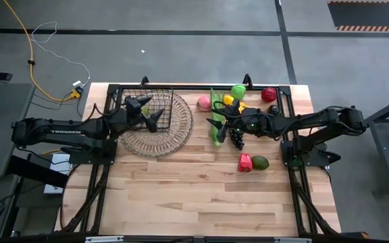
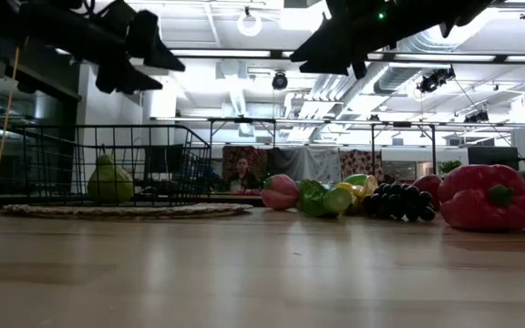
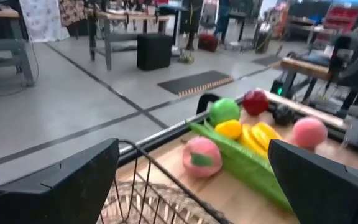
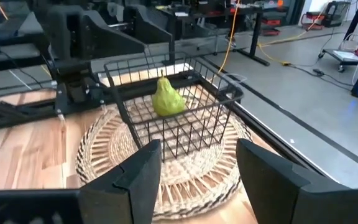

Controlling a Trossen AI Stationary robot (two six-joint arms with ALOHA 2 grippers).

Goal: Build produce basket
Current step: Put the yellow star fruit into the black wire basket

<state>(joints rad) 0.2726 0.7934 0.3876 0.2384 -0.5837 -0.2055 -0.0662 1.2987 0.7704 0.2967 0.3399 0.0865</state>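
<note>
A red pepper [image 2: 486, 196] is sitting nearest the table-level camera, with the rest of the produce bunched beside it: grapes [image 2: 395, 200], a pink peach [image 2: 280, 192], a green apple [image 1: 238, 90], bananas [image 3: 258, 135] and a long green stalk [image 3: 244, 163]. You are hovering the right gripper [image 1: 219, 124] over that cluster, its fingers standing partly apart with nothing between them, the grapes just beside its tips. The left gripper [image 1: 148, 113] is hanging wide open and empty above the black wire basket [image 4: 173, 112], which is resting on the round wicker tray [image 4: 98, 149]; one green pear [image 4: 167, 99] is already lying inside. To do this pick well, you are probably best settling on one piece, lowering straight onto it, closing across its narrow side, and keeping the left arm clear of the drop path.
</note>
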